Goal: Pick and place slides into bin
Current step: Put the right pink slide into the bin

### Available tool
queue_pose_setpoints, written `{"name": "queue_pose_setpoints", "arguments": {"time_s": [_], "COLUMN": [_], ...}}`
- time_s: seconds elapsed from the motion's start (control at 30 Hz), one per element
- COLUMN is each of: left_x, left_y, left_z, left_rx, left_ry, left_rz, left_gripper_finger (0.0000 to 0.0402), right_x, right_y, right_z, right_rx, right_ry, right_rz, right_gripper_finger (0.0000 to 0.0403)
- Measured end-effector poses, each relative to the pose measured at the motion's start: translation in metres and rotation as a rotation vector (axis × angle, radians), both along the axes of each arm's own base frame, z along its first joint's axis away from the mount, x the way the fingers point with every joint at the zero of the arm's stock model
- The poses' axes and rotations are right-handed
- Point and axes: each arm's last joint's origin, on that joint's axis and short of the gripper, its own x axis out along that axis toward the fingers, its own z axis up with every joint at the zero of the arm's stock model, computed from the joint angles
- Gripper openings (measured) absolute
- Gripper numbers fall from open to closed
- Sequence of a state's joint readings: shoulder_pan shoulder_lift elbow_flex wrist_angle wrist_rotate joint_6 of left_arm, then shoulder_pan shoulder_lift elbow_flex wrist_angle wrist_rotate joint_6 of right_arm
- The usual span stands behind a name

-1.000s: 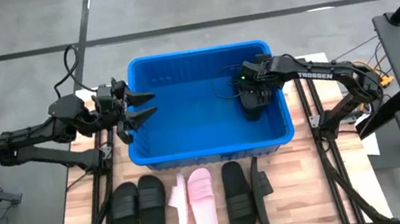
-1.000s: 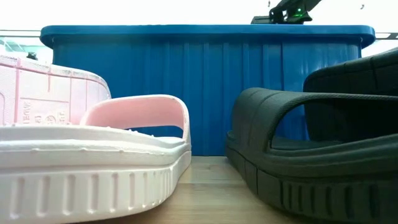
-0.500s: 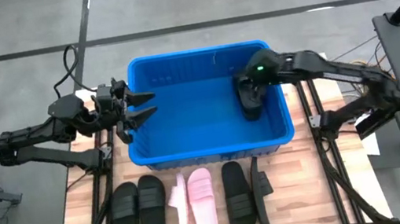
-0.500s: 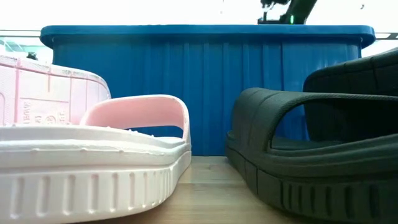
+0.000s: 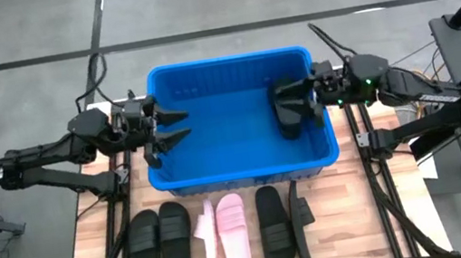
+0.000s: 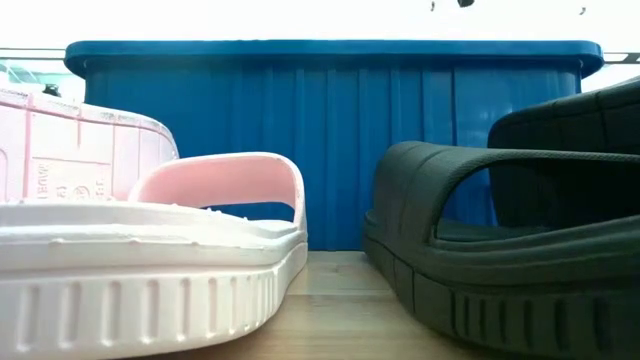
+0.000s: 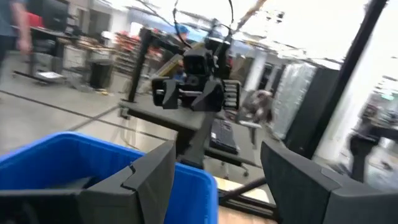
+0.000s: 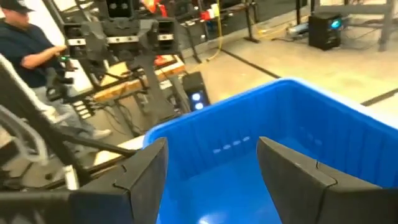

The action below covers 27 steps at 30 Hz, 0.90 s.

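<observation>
The blue bin (image 5: 246, 172) stands mid-table. One black slide (image 5: 289, 127) lies inside it by the right wall. My right gripper (image 5: 286, 102) hangs open and empty over the bin's right side, above that slide; its wrist view (image 8: 211, 180) shows nothing between the fingers. My left gripper (image 5: 182, 125) is open and empty over the bin's left rim (image 7: 62, 155). Several slides rest on the table in front of the bin: two black (image 5: 146, 247), (image 5: 177, 242), a pink one on its side (image 5: 208, 239), a pink one sole down (image 5: 233, 231), and two more black (image 5: 273, 228), (image 5: 301, 225).
The low view shows the pink slide (image 6: 150, 260) and a black slide (image 6: 480, 250) close to the bin's front wall (image 6: 330, 130). A person (image 8: 25, 43) stands in the room beyond the table. Bare wood shows to the left and right of the row of slides.
My right gripper has risen out of the bin and drawn back toward the table's right edge, tipping from pointing down to nearly level. The black slide has stayed in the bin. My left gripper has gone slightly toward the right, farther over the bin.
</observation>
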<state>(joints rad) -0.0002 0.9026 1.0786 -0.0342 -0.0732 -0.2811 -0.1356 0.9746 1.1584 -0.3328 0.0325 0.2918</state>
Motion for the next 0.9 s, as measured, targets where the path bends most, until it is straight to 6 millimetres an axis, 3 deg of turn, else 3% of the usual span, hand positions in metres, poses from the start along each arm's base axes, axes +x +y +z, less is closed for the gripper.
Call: {"name": "queue_pose_setpoints", "arguments": {"time_s": [0.23, 0.57, 0.77, 0.9], "left_x": [0.036, 0.076, 0.089, 0.098], "left_y": [-0.001, -0.011, -0.033, -0.056], "left_z": [-0.015, -0.033, -0.014, -0.001], "left_rx": [0.012, -0.206, -0.254, -0.256], "left_ry": [0.059, 0.103, 0.097, 0.245], "left_rz": [-0.042, -0.22, -0.341, -0.394], "left_gripper_finger": [0.0222, 0.0222, 0.0221, 0.0221], "right_x": [0.004, -0.002, -0.016, -0.027], "right_y": [0.018, 0.033, 0.032, 0.032], "right_z": [-0.023, -0.024, -0.019, -0.013], "right_rx": [0.014, -0.039, -0.115, -0.159], "right_ry": [0.028, -0.125, -0.15, -0.182], "right_rz": [-0.027, 0.04, 0.044, 0.044], "right_gripper_finger": [0.0235, 0.0232, 0.0232, 0.0232]}}
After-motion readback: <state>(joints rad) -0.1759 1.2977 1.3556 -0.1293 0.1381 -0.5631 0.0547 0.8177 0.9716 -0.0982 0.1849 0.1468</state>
